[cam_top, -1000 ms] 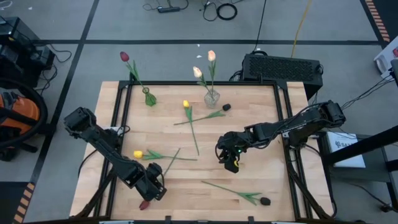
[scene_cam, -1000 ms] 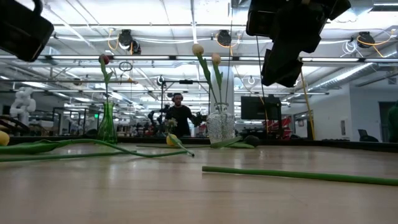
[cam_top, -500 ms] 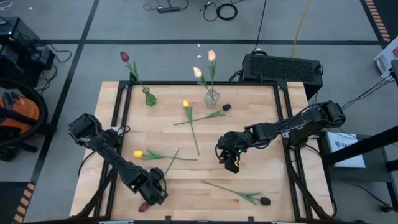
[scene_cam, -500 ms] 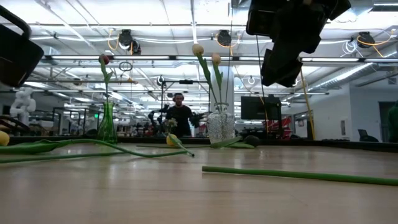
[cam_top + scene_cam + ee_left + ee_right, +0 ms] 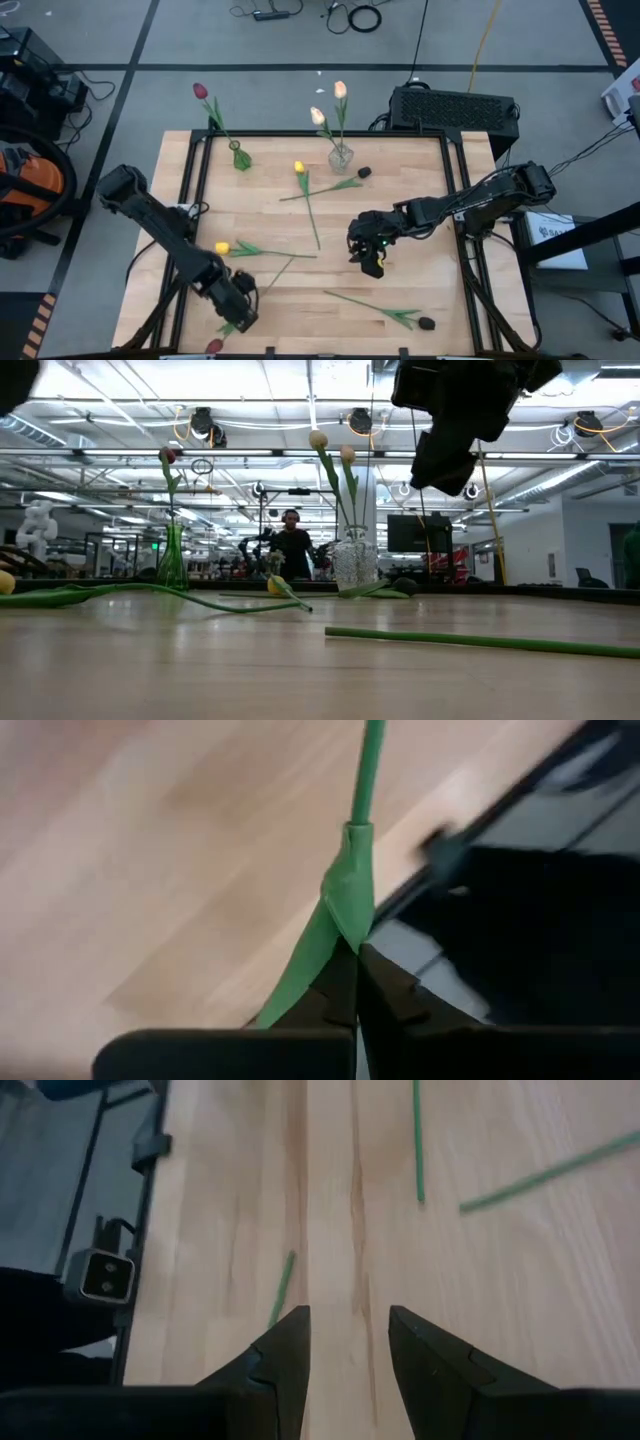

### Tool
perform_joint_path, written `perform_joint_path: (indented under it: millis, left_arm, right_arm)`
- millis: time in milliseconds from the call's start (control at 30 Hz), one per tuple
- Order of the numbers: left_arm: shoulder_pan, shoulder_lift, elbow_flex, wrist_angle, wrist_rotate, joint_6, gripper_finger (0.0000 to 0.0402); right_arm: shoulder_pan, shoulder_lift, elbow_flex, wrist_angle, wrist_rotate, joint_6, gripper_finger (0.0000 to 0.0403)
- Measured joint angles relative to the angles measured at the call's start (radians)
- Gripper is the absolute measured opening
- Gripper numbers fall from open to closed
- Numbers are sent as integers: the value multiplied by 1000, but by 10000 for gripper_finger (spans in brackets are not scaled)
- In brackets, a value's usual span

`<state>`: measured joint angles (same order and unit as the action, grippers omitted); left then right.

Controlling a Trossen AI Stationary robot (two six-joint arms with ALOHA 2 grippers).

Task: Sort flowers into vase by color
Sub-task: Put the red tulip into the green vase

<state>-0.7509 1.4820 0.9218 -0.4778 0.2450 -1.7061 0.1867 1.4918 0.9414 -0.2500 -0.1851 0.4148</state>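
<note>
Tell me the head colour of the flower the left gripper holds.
Dark red, on the held tulip at the table's near edge; the high view shows it best.

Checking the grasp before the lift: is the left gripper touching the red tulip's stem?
Touching. In the left wrist view the left gripper has its fingers closed on the red tulip's stem with no gap.

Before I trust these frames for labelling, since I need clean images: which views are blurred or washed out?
Left wrist view: soft throughout, the green stem clamped in the left gripper and the table edge smeared. Low view: ceiling lights glare, the right gripper reads as a dark silhouette, and the near tabletop is out of focus. High view: evenly lit, the clear vase legible. Right wrist view: mostly sharp.
</note>
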Motion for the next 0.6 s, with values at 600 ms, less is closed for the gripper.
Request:
perform_joint_path:
  millis: [600]
  left_arm:
    - [417,-397,0,157,-233,183,1]
  right_arm:
    - [89,3,190,129,218,-791,130]
